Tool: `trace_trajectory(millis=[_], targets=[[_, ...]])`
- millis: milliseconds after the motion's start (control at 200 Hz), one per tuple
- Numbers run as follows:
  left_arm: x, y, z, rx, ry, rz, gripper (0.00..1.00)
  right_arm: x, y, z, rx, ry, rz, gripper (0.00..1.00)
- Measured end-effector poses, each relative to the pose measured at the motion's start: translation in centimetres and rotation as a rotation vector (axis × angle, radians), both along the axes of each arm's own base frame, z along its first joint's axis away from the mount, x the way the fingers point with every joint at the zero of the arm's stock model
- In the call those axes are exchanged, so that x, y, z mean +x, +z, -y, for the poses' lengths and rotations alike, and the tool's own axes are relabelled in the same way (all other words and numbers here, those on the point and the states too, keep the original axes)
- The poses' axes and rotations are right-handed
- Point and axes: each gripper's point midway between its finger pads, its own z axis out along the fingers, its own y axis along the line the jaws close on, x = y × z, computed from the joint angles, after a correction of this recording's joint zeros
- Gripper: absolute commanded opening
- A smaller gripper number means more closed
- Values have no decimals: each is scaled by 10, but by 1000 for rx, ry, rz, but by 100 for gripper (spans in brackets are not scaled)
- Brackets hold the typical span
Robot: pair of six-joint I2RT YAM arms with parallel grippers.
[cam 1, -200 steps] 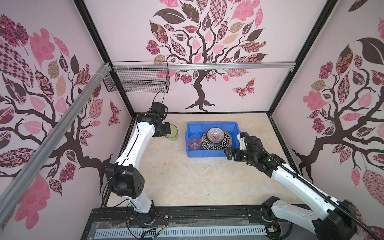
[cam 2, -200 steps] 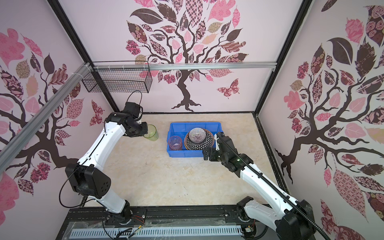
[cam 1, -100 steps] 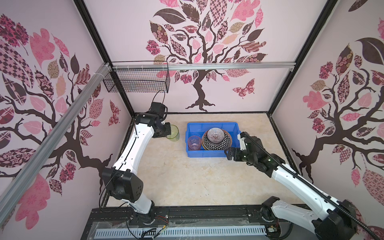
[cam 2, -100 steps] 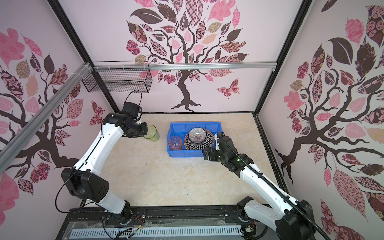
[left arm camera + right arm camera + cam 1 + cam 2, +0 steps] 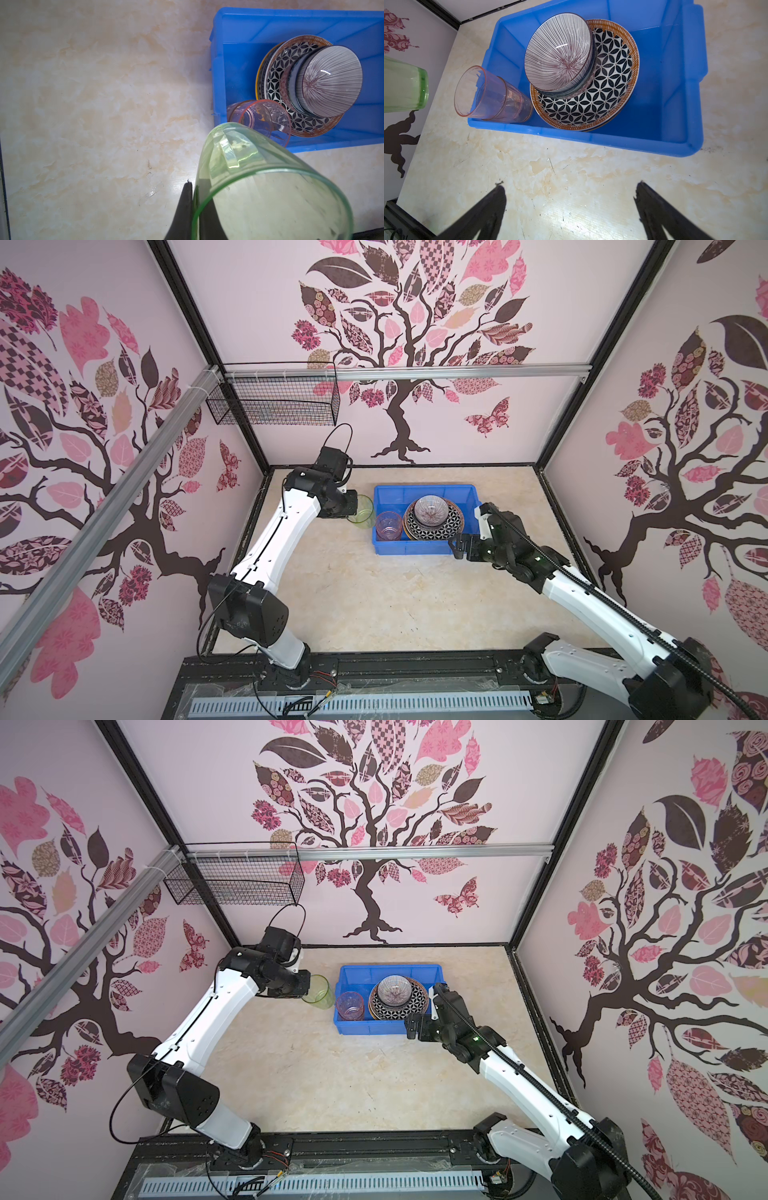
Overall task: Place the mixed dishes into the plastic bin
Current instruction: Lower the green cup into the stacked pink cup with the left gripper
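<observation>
Left jaws pinched shut on the rim of the green tumbler [image 5: 360, 511], about upright, just left of the blue bin [image 5: 424, 492], so the move runs rightward; right jaws wide, empty, at the bin's near-right corner.

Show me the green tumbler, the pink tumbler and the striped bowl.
green tumbler [image 5: 363, 512], in a top view, on its side wall.
pink tumbler [image 5: 494, 97], right wrist view, on its side wall.
striped bowl [image 5: 330, 83], left wrist view, on its inner surface.
</observation>
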Motion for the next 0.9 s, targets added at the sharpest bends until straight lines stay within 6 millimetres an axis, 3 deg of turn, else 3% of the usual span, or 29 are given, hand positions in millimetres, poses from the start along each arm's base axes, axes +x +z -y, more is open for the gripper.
trace_trajectory(millis=[250, 535, 901], targets=[[-1, -1, 17, 8, -44, -8, 0, 2, 3, 1, -1, -6, 11, 99], [3, 0, 51, 38, -137, -2, 0, 5, 3, 11, -47, -42, 32, 100], [10, 0, 57, 46, -154, -9, 0, 9, 15, 23, -98, -81, 82, 100]])
